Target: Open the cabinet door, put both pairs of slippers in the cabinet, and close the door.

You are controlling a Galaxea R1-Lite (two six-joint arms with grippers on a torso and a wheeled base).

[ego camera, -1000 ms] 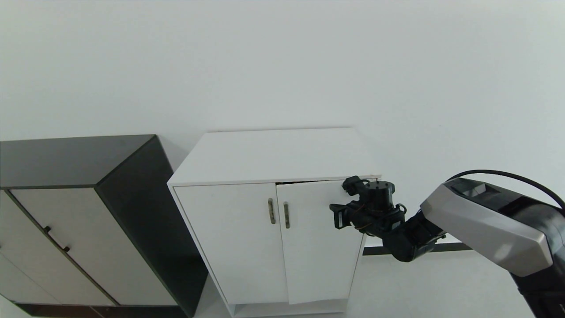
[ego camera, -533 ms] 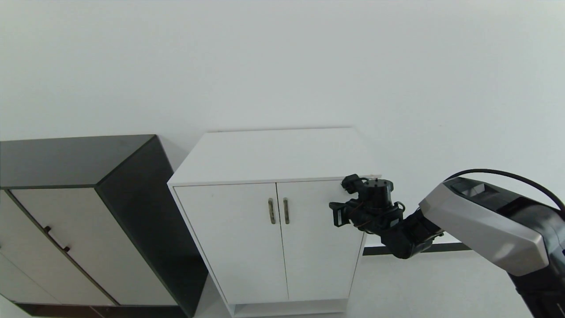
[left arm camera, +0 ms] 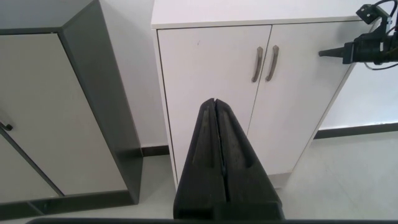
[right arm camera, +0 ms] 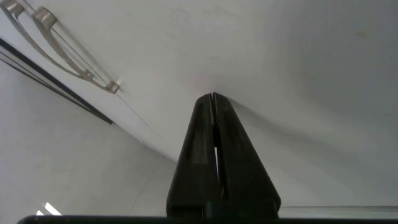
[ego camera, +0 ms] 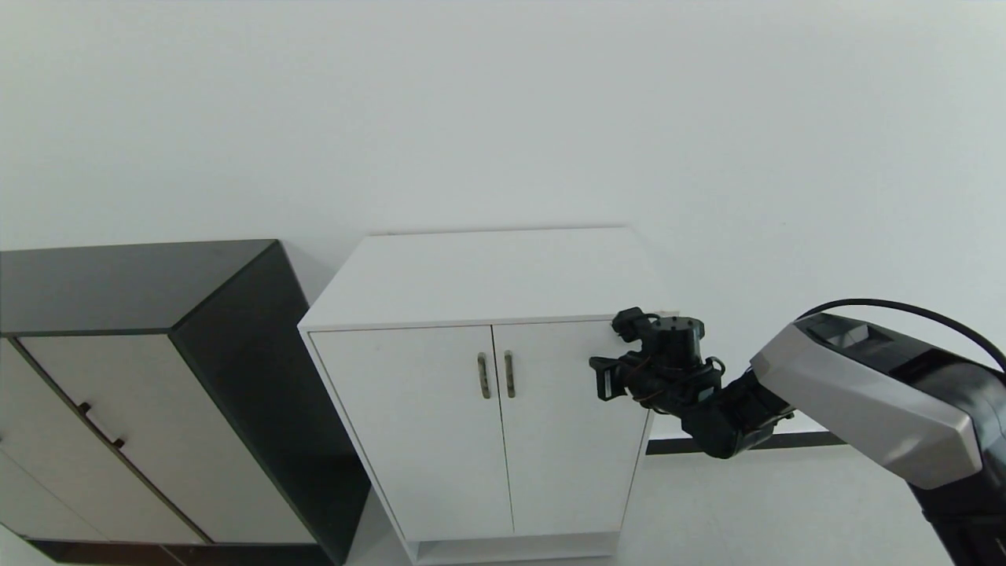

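The white cabinet point(ego camera: 479, 275) stands against the wall with both doors shut. Its two metal handles point(ego camera: 496, 375) meet at the middle seam. My right gripper point(ego camera: 599, 379) is shut and empty, with its tips against the right door point(ego camera: 562, 440) near the upper hinge side. In the right wrist view the shut gripper point(right arm camera: 213, 98) points at the door's white face, and the handles point(right arm camera: 59, 46) lie off to one side. My left gripper point(left arm camera: 214, 103) is shut and empty, held back from the cabinet point(left arm camera: 211, 81) and facing its left door.
A black cabinet point(ego camera: 134, 283) with pale doors stands close on the left of the white one. A plain white wall point(ego camera: 503, 118) runs behind both. Pale floor point(ego camera: 754, 511) lies open to the right of the white cabinet.
The right door, ajar one second ago, swung shut as my right gripper pressed it. Since then the gripper has barely shifted at the door.
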